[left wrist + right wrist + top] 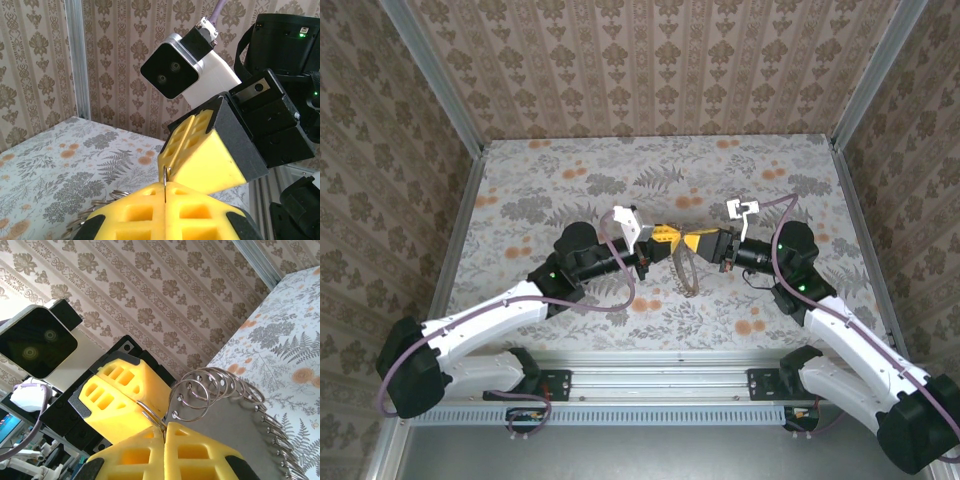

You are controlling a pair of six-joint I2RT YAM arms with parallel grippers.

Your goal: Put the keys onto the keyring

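The left gripper (pixel 165 186) is clenching its yellow fingers on a thin silvery wire of the dark brown oval-band keyring (pixel 230 440). The right gripper (pixel 165 429) is clamping a wire loop tip-to-tip with it, probably to steady the ring for threading. In the top view the band is hanging at 6 o'clock from the fingertips, over the floral table (pixel 570 180). The crowded tips are leaving little access. Whether any key is threaded cannot be told.

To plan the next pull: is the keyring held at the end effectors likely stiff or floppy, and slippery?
Probably floppy: the keyring droops in a loop. Its thin silvery rings look smooth, so they may slip in the right end effector. Likely light: one pinched wire carries it.
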